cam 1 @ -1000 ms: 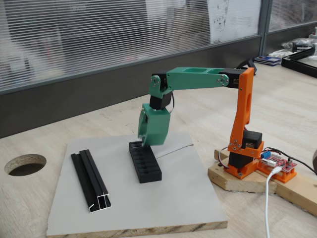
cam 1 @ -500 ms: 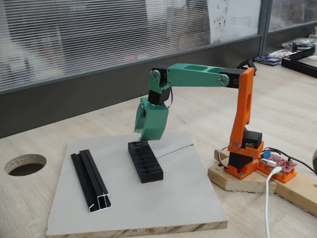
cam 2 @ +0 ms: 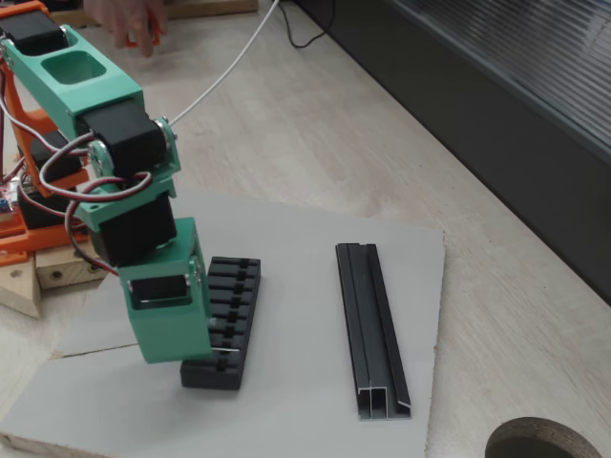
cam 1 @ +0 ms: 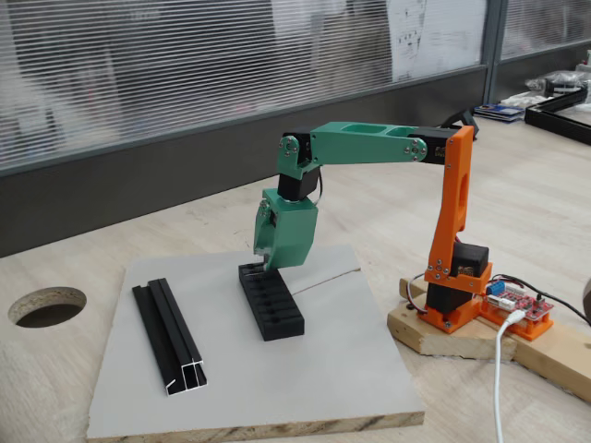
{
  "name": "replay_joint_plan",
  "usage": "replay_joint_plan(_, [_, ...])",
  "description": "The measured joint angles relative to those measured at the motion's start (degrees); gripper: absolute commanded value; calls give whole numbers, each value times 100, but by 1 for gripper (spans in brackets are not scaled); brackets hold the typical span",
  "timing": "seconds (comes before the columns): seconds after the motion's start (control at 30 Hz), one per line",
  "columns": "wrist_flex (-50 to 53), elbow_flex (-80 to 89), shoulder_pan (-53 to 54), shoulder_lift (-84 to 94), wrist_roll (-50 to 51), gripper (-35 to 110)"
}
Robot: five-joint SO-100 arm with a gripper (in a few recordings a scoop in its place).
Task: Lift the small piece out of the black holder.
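Note:
The black holder (cam 1: 271,302) (cam 2: 225,320) lies on a grey board, its row of crosswise slots facing up. My green gripper (cam 1: 268,266) (cam 2: 212,351) points straight down over one end of the holder, just above or touching the end slots. Its fingertips are hidden behind the green body, so the jaws' state is unclear. A thin silvery sliver, possibly the small piece (cam 2: 226,351), shows at the gripper's lower edge over the holder's end. Whether the fingers hold it I cannot tell.
Long black channel rails (cam 1: 172,337) (cam 2: 370,329) lie on the grey board (cam 1: 323,369) (cam 2: 305,248) beside the holder. The orange arm base (cam 1: 451,286) stands on a wooden block off the board. A round hole (cam 1: 46,306) (cam 2: 535,441) is cut in the table.
The gripper rose off the holder's end, then came back down slightly. The holder and rails stayed in place.

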Motion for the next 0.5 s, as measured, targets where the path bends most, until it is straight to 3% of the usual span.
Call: replay_joint_plan(0.5, [-18,0,0,-105,0,34])
